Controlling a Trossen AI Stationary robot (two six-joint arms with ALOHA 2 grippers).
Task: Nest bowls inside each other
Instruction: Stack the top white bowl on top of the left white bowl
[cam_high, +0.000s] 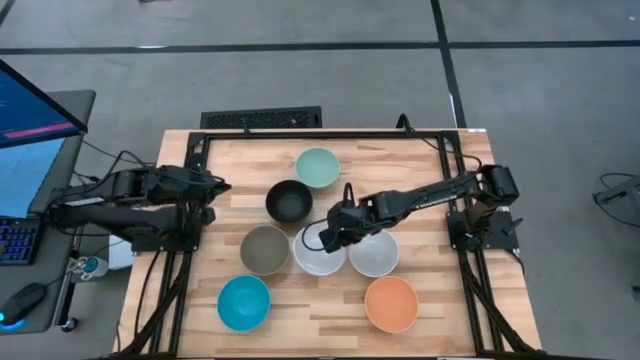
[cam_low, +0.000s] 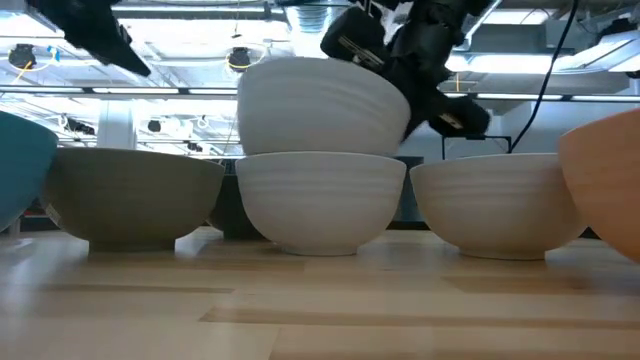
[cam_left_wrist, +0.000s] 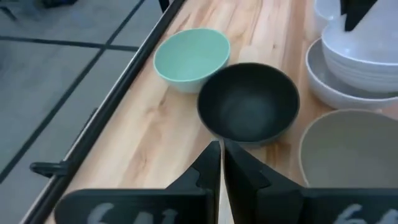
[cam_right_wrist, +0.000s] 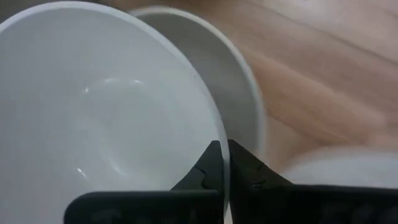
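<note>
My right gripper (cam_high: 335, 232) is shut on a white bowl (cam_low: 320, 105), held tilted right above a second white bowl (cam_low: 320, 205) at the table's middle. A third white bowl (cam_high: 373, 252) stands to its right. The olive-grey bowl (cam_high: 265, 250), black bowl (cam_high: 289, 201), mint bowl (cam_high: 317, 167), turquoise bowl (cam_high: 244, 303) and orange bowl (cam_high: 391, 304) each stand alone on their bases. My left gripper (cam_left_wrist: 221, 158) is shut and empty, near the table's left side, pointing toward the black bowl (cam_left_wrist: 249, 102). My right gripper pinches the white bowl's rim (cam_right_wrist: 219, 140), one finger inside the bowl and one outside. The fingers come from the table's right side, slanting down. The bowl is tilted, its underside at the lower white bowl's rim (cam_low: 320, 158); whether it rests there I cannot tell.
The bowls cluster around the table's middle and near edge. A black metal frame (cam_high: 200, 140) runs along the table's far, left and right edges. Bare wood lies at the table's far right and along its near edge between the turquoise and orange bowls.
</note>
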